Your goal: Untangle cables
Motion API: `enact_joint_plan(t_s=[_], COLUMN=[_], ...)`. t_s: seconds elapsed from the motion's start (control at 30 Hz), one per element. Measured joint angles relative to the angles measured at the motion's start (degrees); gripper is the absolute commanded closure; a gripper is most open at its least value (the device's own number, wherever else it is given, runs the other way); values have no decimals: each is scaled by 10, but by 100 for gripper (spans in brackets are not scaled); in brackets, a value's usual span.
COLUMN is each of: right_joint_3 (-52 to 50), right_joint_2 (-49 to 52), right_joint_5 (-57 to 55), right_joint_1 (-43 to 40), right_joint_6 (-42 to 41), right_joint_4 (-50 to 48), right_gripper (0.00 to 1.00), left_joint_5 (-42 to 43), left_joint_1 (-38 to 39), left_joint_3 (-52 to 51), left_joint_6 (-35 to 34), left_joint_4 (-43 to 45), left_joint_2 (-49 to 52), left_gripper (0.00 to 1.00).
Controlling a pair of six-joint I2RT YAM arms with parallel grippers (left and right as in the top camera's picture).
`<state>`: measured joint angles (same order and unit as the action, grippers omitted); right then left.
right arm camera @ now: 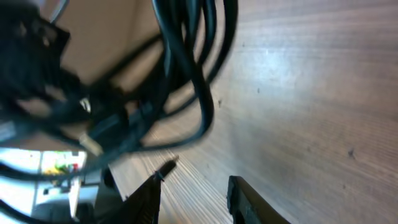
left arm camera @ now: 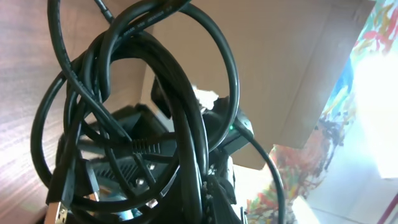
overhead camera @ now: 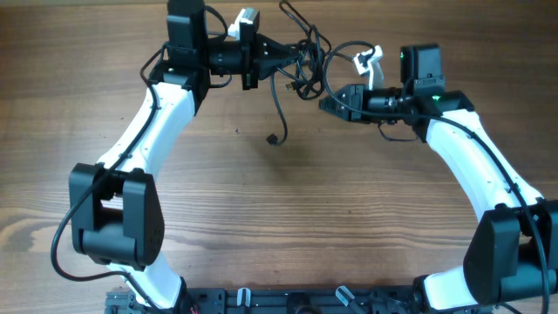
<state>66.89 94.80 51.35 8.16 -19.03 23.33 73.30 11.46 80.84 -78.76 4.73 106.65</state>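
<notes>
The cables are a tangled bunch of thin black loops lifted off the table at the back centre. My left gripper reaches in from the left and is shut on the bunch. One strand hangs down to a small plug on the wood. In the left wrist view the cable loops fill the frame above my left gripper. My right gripper sits just right of and below the bunch. In its own view the right gripper is open with nothing between its fingers, and the cables hang blurred ahead.
The wooden table spreads below both arms. A white part sticks up on the right wrist, and another white part on the left wrist. The right arm's black body with a green light shows behind the loops.
</notes>
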Motion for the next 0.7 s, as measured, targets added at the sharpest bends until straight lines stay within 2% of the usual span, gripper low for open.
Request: enact_joint_plan(t_s=[0.27, 0.4, 0.5, 0.6, 0.7], right_joint_3=[0, 0, 0, 0, 0], right_joint_2=[2, 44, 73, 79, 80], right_joint_5=[-50, -55, -49, -49, -46], right_joint_1=[0, 3, 14, 19, 9], right_joint_6=[-106, -148, -170, -180, -184], right_joint_4=[-66, -140, -168, -172, -169], right_gripper=[62, 63, 76, 96, 96], left_joint_5=[-5, -6, -9, -9, -11], left_joint_1=[7, 12, 17, 18, 18], left_joint_3=[0, 0, 0, 0, 0], left_joint_6=[-21, -24, -24, -26, -21], left_joint_4=[2, 3, 0, 0, -2], left_joint_2=[0, 0, 0, 1, 3], left_gripper=[96, 96, 96, 96, 96])
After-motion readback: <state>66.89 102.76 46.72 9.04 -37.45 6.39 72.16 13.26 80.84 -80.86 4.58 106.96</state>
